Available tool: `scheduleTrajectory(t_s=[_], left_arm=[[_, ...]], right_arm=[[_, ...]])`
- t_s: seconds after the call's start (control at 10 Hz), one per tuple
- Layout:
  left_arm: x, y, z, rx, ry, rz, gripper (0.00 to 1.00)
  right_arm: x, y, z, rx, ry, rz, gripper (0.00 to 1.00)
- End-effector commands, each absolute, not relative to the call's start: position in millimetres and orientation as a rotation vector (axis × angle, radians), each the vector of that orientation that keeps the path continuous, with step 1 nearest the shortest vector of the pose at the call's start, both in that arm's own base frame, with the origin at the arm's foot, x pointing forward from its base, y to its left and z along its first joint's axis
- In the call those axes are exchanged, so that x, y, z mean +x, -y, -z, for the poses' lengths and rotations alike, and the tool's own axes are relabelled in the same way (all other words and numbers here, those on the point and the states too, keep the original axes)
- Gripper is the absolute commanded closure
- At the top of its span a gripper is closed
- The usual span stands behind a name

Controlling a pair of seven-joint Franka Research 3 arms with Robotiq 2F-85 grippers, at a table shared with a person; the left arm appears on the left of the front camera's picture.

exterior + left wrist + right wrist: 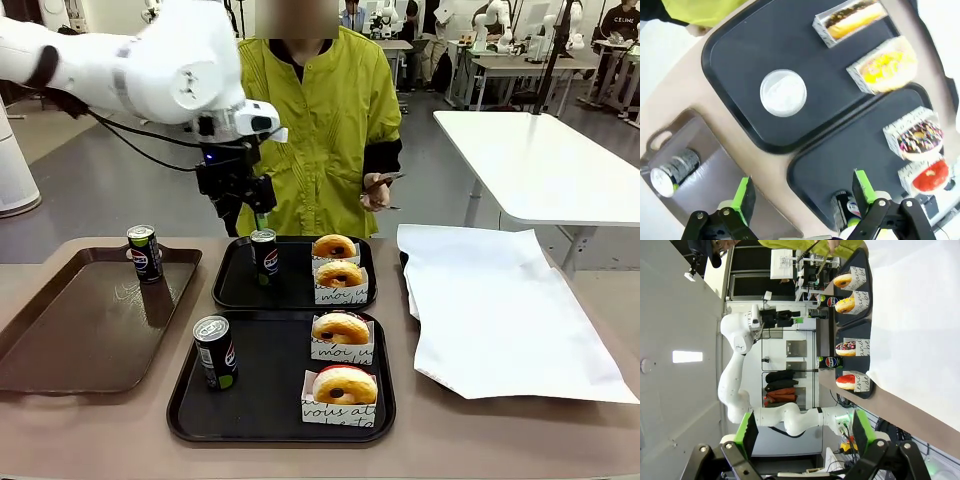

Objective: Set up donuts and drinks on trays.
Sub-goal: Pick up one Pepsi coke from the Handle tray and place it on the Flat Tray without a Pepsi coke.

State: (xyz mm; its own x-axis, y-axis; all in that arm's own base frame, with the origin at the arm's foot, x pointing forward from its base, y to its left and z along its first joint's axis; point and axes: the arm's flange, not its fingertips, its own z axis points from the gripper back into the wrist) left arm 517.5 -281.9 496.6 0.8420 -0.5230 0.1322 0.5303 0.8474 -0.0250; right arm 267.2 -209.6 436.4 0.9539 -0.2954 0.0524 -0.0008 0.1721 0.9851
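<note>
Two black trays lie mid-table, the far tray (238, 290) and the near tray (270, 405). Each holds two sleeved donuts, the far pair (334, 247) (341, 274) and the near pair (341, 328) (345, 385). A soda can (264, 255) stands on the far tray; its silver top (783, 92) shows in the left wrist view. My left gripper (258, 218) (804, 189) hangs open well above that can and off to one side, not touching it. Another can (215, 352) stands on the near tray. My right gripper (804, 430) is open and holds nothing.
A long brown tray (70, 340) at the left carries a third can (145, 253). A large white paper sheet (500, 310) covers the table's right part. A person in a yellow-green coat (320, 120) stands at the far side, a hand (378, 190) holding a small object.
</note>
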Motion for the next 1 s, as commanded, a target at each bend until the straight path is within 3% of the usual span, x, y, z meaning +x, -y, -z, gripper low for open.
scheduleTrajectory(t_s=[0.0,0.2,0.5,0.9], left_arm=[[469,221,-530,-0.127,0.102,0.571,0.0],[428,159,-534,-0.152,0.118,0.494,0.0],[401,77,-527,-0.144,0.102,0.385,0.0],[395,13,-506,-0.089,0.067,0.251,0.0]], right_arm=[[267,209,-436,1.405,0.274,0.208,0.0],[267,209,-436,1.405,0.274,0.208,0.0],[267,209,-436,1.405,0.274,0.208,0.0],[267,209,-436,1.405,0.274,0.208,0.0]])
